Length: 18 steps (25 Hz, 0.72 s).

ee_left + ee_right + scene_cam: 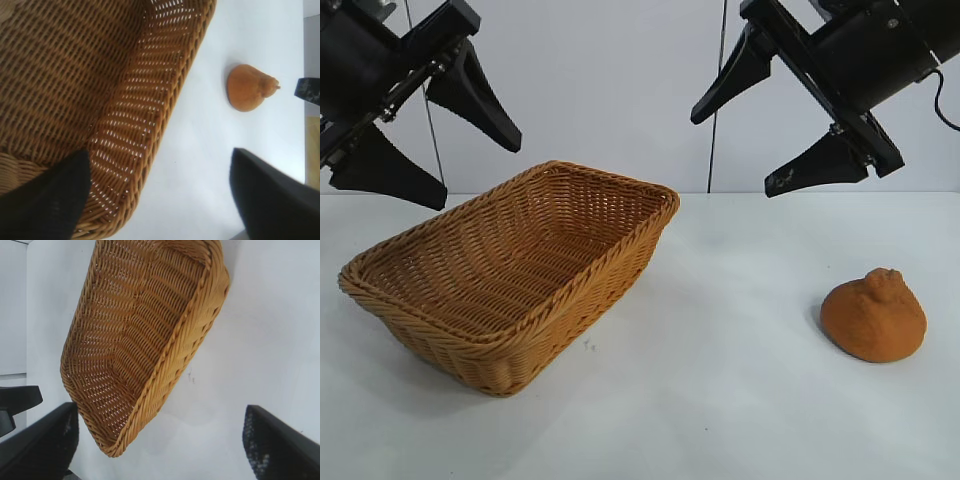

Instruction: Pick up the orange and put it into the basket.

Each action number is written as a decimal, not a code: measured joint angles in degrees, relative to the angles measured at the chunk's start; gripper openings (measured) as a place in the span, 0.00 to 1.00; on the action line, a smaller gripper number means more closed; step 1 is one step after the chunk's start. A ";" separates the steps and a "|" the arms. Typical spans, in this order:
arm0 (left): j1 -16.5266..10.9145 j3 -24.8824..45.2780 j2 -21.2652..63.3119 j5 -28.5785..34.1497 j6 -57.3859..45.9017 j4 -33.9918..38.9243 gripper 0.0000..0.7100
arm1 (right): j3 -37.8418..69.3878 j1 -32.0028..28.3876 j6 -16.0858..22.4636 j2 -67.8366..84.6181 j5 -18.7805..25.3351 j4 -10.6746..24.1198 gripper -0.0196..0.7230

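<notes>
The orange (874,314), dull orange with a knob on top, sits on the white table at the right front; it also shows in the left wrist view (249,87). The wicker basket (460,320) stands empty at the left and shows in the left wrist view (165,107) and the right wrist view (170,365). My left gripper (480,170) hangs open high above the basket's left end. My right gripper (732,152) hangs open high at the upper right, above and behind the orange. Both are empty.
The white table (720,380) spreads between basket and orange. A white wall stands behind. In the right wrist view the other arm's dark finger (17,400) shows beyond the basket.
</notes>
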State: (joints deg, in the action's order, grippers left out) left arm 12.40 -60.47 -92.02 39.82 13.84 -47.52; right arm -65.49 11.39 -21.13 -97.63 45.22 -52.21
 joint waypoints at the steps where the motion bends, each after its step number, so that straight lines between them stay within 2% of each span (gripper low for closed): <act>1: 0.00 0.00 0.00 0.00 0.00 0.00 0.77 | 0.00 0.00 0.00 0.00 0.00 0.00 0.85; 18: 0.00 0.00 0.00 -0.46 0.00 0.00 0.77 | 0.00 0.00 0.00 0.00 0.00 0.00 0.85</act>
State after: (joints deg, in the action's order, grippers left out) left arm 12.40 -60.47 -92.02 39.36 13.84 -47.52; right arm -65.49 11.39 -21.13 -97.63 45.22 -52.21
